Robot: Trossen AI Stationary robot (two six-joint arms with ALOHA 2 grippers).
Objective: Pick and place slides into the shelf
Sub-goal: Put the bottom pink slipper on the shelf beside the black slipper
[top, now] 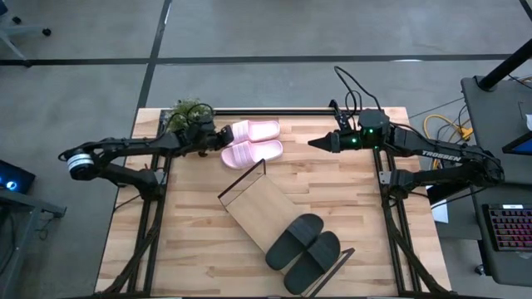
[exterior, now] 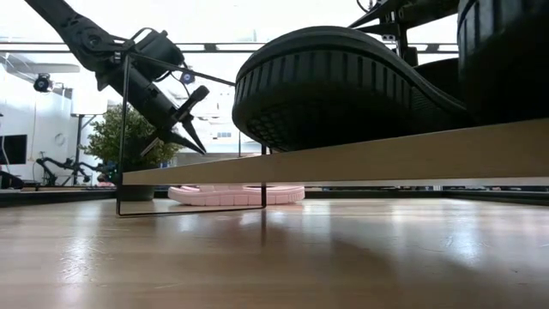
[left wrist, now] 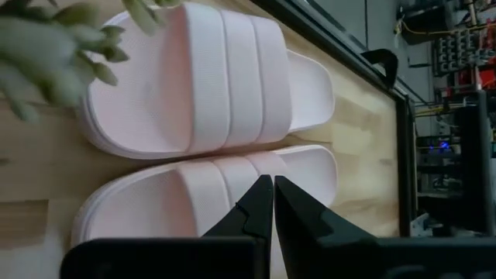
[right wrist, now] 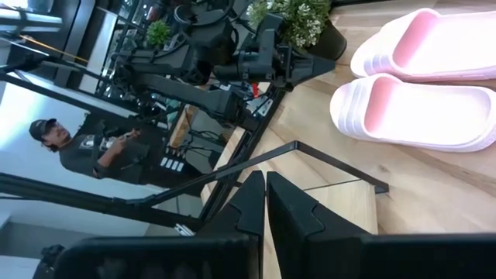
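Two pale pink slides [top: 253, 141] lie side by side, soles down, on the table near its far edge. My left gripper [top: 223, 138] hangs shut just left of them; its wrist view shows the fingertips [left wrist: 273, 184] over the nearer pink slide's strap [left wrist: 209, 186], and the low view shows them above the pink slide [exterior: 236, 195]. My right gripper [top: 314, 143] is shut, above bare table to the right of the pink pair [right wrist: 415, 108]. The shelf [top: 253, 208] stands diagonally mid-table on its wire ends. The black pair [top: 303, 249] sits on its near-right half.
A potted plant [top: 187, 112] stands at the far left corner, just behind my left gripper. The shelf's far-left half [top: 245, 199] is bare board. A black rail [top: 291, 110] runs along the far edge. A person [right wrist: 85, 151] sits beyond the table's left side.
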